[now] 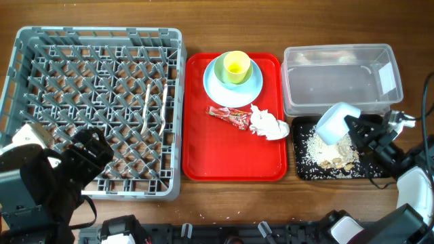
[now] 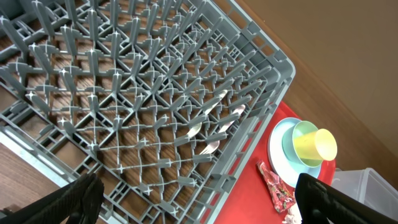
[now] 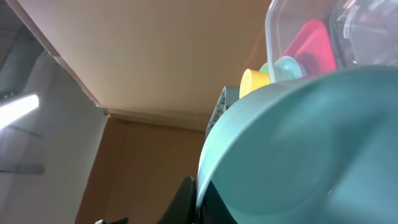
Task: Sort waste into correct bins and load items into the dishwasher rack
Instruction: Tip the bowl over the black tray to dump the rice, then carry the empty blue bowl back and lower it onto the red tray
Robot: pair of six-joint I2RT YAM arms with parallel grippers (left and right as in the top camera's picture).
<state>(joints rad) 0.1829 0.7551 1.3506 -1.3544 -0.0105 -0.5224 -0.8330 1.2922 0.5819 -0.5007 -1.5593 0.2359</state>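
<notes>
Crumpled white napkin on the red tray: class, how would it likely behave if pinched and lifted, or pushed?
The crumpled white napkin looks thin and loosely folded, so it is probably very light and floppy, sagging from a pinch. It appears to touch the red snack wrapper, so a push may drag that across the red tray.

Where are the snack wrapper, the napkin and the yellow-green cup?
snack wrapper [image 1: 229, 116], overhead view, middle of its foil.
napkin [image 1: 268, 125], overhead view, its crumpled centre.
yellow-green cup [image 1: 235, 66], overhead view, its inside floor.
</notes>
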